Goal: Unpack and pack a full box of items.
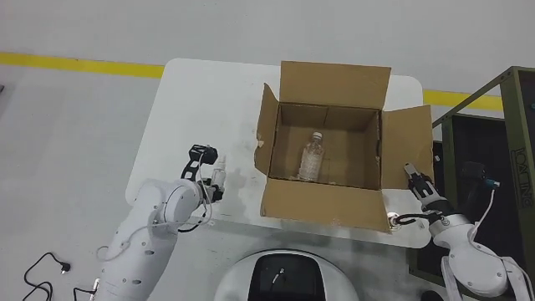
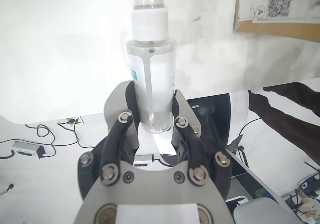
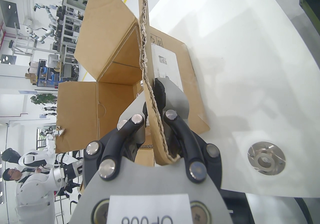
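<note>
My left gripper [image 2: 155,101] is clamped on the lower body of a clear spray bottle [image 2: 151,70], over the white table [image 1: 209,92] to the left of the cardboard box [image 1: 322,201] and apart from it. My right gripper [image 3: 152,100] pinches the box's right flap [image 3: 143,35] near the front corner, and one plastic bottle [image 1: 312,156] lies inside

Open box [image 1: 326,201], water bottle [image 1: 311,157] inside; spray bottle [image 2: 152,80] held.
</note>
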You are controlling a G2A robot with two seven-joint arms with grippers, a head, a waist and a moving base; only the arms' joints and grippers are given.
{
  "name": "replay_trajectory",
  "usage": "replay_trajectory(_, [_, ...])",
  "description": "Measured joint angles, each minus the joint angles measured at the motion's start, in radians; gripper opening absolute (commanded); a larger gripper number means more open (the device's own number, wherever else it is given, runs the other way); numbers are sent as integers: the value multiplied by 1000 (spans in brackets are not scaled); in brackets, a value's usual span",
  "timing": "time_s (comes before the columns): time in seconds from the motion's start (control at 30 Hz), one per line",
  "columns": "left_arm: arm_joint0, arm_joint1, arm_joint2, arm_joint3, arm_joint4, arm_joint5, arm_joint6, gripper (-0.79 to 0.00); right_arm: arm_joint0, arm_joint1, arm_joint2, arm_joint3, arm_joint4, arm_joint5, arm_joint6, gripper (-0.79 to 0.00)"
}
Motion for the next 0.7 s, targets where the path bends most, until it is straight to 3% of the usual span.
replay_trajectory(0.37, [-23,18,-156,-204,-33,57,-62,-785,-20,1,-16,-12,21,-51,34,-785])
replay_trajectory(0.7, [-150,19,-131,-285,-149,49,-88,-785,-43,5,-24,-34,37,-105,73,-785])
